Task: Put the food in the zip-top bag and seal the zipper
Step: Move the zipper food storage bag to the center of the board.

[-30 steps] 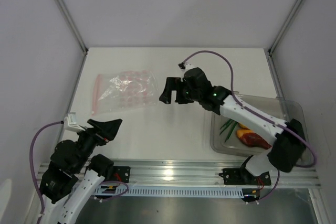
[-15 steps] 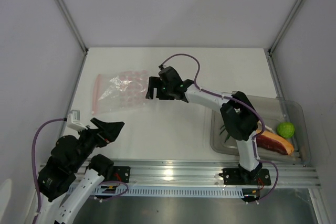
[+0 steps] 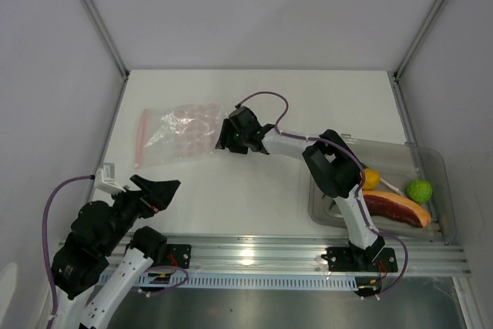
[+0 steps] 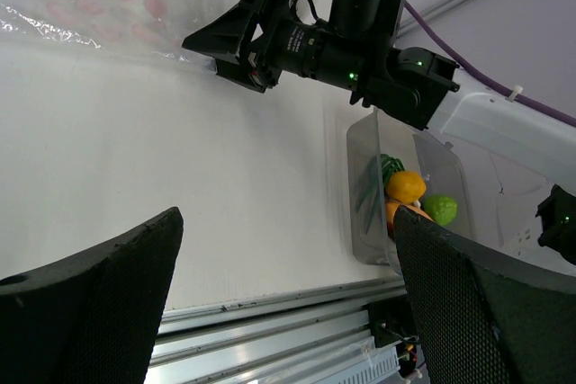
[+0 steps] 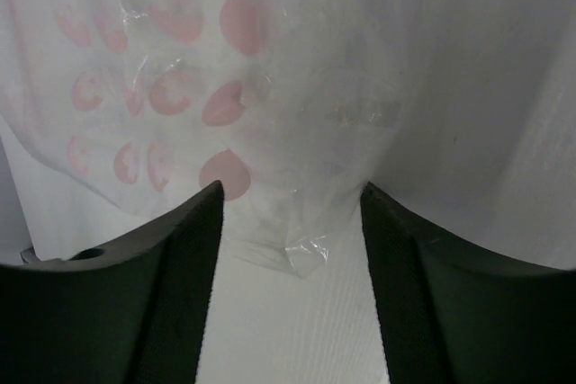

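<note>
The zip-top bag [image 3: 183,133] lies flat at the far left of the table, clear with pink prints, its pink-red zipper [image 3: 141,138] along the left edge. My right gripper [image 3: 226,137] is open at the bag's right corner; in the right wrist view that corner [image 5: 301,254] lies between the fingers [image 5: 171,258]. The food sits in a clear tray [image 3: 435,163] at the right: reddish-brown slice [image 3: 394,207], yellow-orange fruit [image 3: 370,179], green fruit [image 3: 419,189]. My left gripper [image 3: 160,190] is open and empty near the front left.
The left wrist view shows the right arm [image 4: 360,29] stretched over the table and the tray [image 4: 364,177] with the fruit. A metal rail [image 3: 254,256] runs along the near edge. Walls enclose the table on three sides.
My right gripper has come down to the bag's right corner, and the arm has swung partly off the tray, uncovering more of the food. The left arm has barely moved.
</note>
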You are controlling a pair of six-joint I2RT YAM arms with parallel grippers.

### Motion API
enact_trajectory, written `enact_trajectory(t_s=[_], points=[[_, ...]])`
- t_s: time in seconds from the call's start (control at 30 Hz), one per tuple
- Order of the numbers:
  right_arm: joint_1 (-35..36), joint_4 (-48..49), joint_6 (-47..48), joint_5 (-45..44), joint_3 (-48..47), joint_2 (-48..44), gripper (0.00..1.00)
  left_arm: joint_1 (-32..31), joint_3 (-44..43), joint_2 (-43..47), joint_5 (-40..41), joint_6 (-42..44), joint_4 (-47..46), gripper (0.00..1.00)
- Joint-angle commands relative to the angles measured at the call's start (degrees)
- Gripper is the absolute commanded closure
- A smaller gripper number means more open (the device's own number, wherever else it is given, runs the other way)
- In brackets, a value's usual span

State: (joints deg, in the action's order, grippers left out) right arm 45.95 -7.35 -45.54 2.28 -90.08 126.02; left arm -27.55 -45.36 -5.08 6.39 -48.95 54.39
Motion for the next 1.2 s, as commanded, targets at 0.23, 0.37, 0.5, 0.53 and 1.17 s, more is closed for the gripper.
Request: enact_trajectory(t_s=[0.23, 0.37, 0.5, 0.53, 1.17], points=[[-1.4, 9.5, -7.5, 4.7, 3.4, 1.0, 1.0, 0.5, -2.2, -1.0, 0.3, 0.6, 0.5, 0.0], [-2.5, 9.6, -5.7, 3.4, 11.4, -5.0, 1.0, 0.5, -2.7, -1.2, 0.2, 0.6, 0.6, 0.01], [-4.4, 5.8, 2.9, -0.8, 20.5, -16.8, 1.0, 0.5, -2.8, -1.2, 0.2, 0.6, 1.0, 0.01], [-5.4, 3.1, 4.7, -1.6, 22.0, -18.9, 1.0, 0.5, -2.5, -1.1, 0.2, 0.6, 0.9, 0.01], [-12.3, -12.7, 24.1, -7.6, 29.8, -40.2, 0.19, 0.5, 0.4, -20.9, 8.9, -6.2, -4.3, 0.01]])
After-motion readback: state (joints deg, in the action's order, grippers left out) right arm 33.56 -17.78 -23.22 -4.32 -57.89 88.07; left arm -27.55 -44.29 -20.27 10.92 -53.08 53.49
